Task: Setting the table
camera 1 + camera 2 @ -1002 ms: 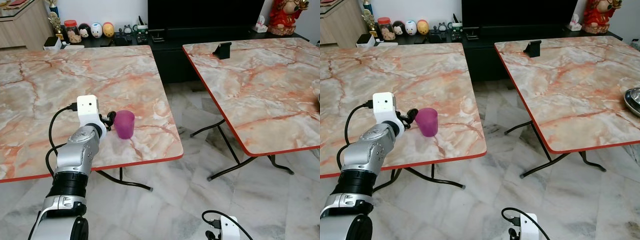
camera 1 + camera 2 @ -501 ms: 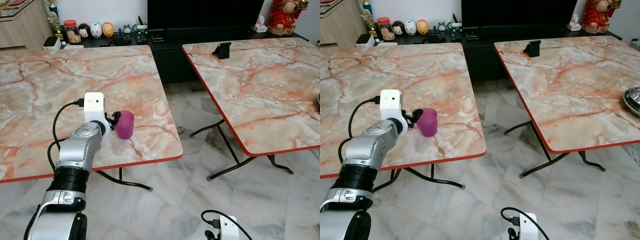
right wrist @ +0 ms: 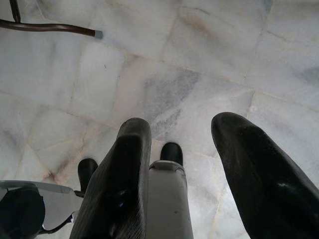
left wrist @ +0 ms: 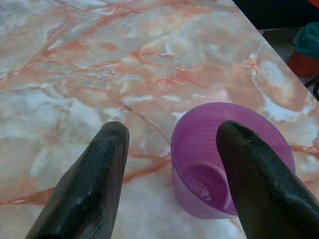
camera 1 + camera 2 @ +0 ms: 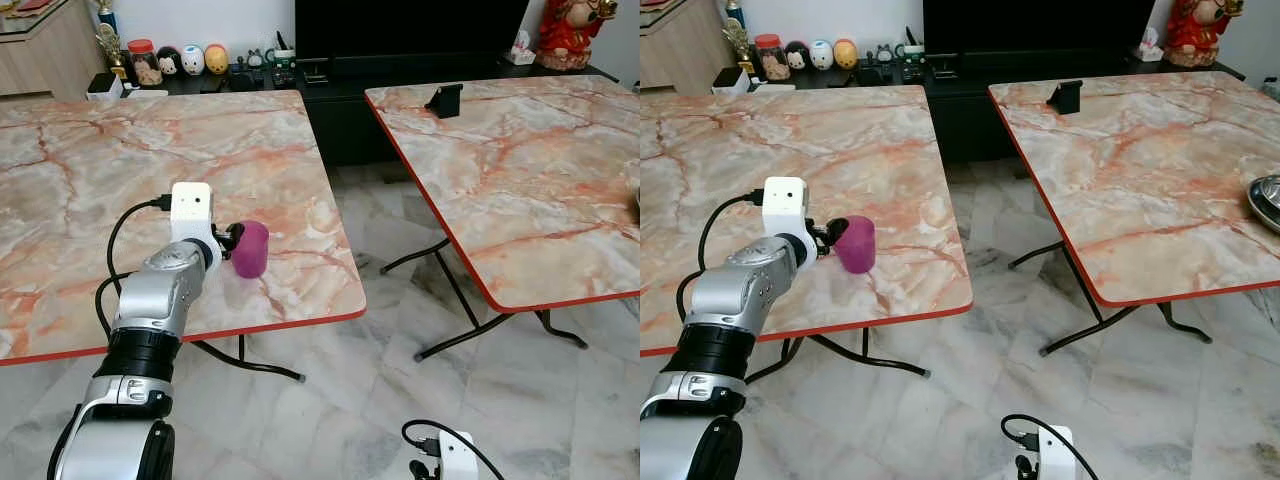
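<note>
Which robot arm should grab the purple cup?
Left. Its end effector is open right at the purple cup on the marble table, one finger over the rim. The right end effector hangs over the floor.

The left arm reaches forward, its silver forearm slanting up and away from the body. The left gripper [image 4: 172, 144] has its two black fingers [image 4: 94, 174] spread apart. The right arm hangs low, and the right gripper [image 3: 182, 164] has its fingers parted.
</note>
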You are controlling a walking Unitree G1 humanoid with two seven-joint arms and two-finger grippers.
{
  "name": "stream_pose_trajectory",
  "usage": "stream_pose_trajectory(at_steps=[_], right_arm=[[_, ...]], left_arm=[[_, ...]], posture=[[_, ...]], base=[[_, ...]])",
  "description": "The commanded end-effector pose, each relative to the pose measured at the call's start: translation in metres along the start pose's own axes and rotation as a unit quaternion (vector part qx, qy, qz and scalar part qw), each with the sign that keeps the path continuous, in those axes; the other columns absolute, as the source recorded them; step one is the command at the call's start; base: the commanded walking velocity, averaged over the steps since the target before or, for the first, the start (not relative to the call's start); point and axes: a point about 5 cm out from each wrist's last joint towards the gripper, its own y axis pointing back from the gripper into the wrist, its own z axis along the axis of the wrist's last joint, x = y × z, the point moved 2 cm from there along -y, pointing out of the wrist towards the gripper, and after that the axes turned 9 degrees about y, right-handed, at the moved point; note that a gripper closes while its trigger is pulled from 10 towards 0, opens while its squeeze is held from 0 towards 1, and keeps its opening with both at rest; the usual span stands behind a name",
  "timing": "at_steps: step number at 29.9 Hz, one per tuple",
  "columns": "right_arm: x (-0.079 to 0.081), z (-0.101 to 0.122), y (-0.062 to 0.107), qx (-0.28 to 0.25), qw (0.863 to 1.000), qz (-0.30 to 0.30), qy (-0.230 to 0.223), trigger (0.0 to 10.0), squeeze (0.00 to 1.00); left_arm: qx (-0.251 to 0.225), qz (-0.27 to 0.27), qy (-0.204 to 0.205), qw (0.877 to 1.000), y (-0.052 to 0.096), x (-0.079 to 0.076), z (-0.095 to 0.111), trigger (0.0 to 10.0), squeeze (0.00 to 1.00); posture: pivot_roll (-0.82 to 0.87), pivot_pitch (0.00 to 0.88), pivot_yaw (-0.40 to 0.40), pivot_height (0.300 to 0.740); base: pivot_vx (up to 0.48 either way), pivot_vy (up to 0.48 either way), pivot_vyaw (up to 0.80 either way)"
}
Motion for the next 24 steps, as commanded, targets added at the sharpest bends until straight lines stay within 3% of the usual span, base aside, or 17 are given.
stream_pose_trajectory(at_steps=[1, 24], right_arm=[[-0.001, 0.0, 0.0, -0.003, 1.0, -0.003, -0.003, 10.0, 0.0], [0.0, -0.003, 0.001, 0.002, 1.0, 0.0, 0.0, 10.0, 0.0]], left_arm=[[0.009, -0.007, -0.004, 1.0, 0.001, -0.004, -0.002, 10.0, 0.0], [0.044, -0.006, -0.008, 0.999, -0.002, -0.005, -0.014, 10.0, 0.0]], posture=[[0.05, 0.0, 0.003, 0.74], [0.05, 0.0, 0.013, 0.74]], base=[[0.0, 0.0, 0.0], [0.0, 0.0, 0.0]])
